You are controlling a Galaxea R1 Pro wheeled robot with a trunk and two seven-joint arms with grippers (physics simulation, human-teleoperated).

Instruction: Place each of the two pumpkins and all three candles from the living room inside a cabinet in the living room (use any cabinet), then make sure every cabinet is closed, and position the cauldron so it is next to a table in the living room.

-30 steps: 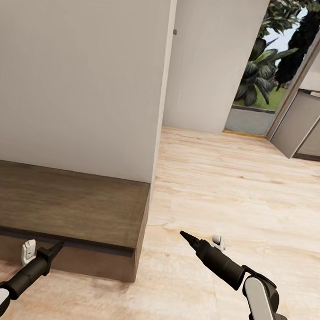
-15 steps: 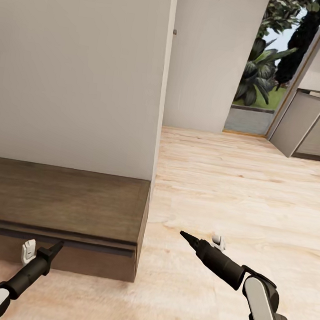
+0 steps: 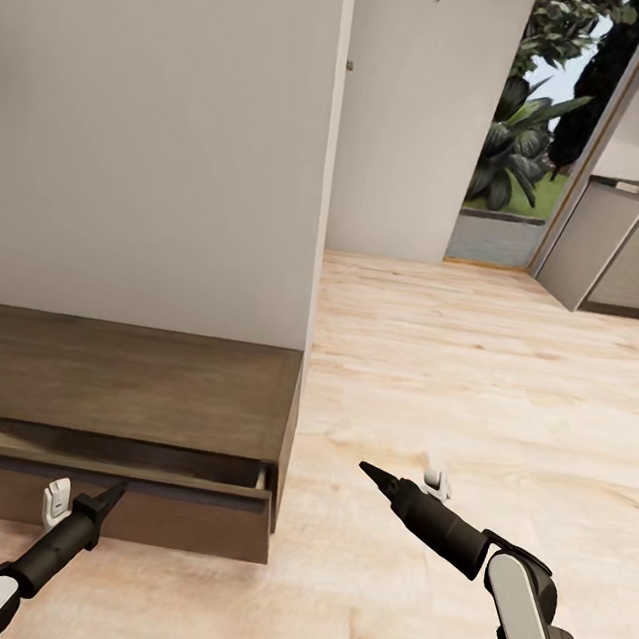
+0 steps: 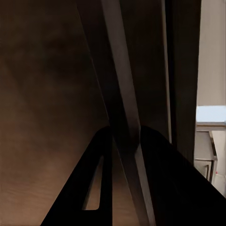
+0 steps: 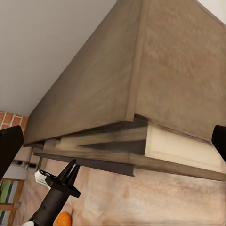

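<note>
The long low dark-brown cabinet (image 3: 120, 379) stands against the white wall at the lower left of the head view. Its top drawer (image 3: 182, 518) is out a little, with a narrow gap showing a pale inside. My left gripper (image 3: 115, 490) is at the drawer front's upper edge. In the left wrist view that edge (image 4: 120, 84) runs between the closed-in fingers (image 4: 94, 179). My right gripper (image 3: 370, 470) hangs over the bare floor to the cabinet's right, its fingers spread wide. The right wrist view shows the cabinet (image 5: 94, 89) and a bit of an orange pumpkin (image 5: 63, 219).
A white wall (image 3: 152, 136) rises behind the cabinet and ends at a corner. Light wooden floor (image 3: 473, 380) stretches to the right towards an open doorway with garden plants (image 3: 519, 144). Grey kitchen cupboards (image 3: 631, 250) stand at the far right.
The cabinet's top drawer has slid out a little and a gap now shows above its front. The view has shifted slightly; both arms keep their places in the picture.
</note>
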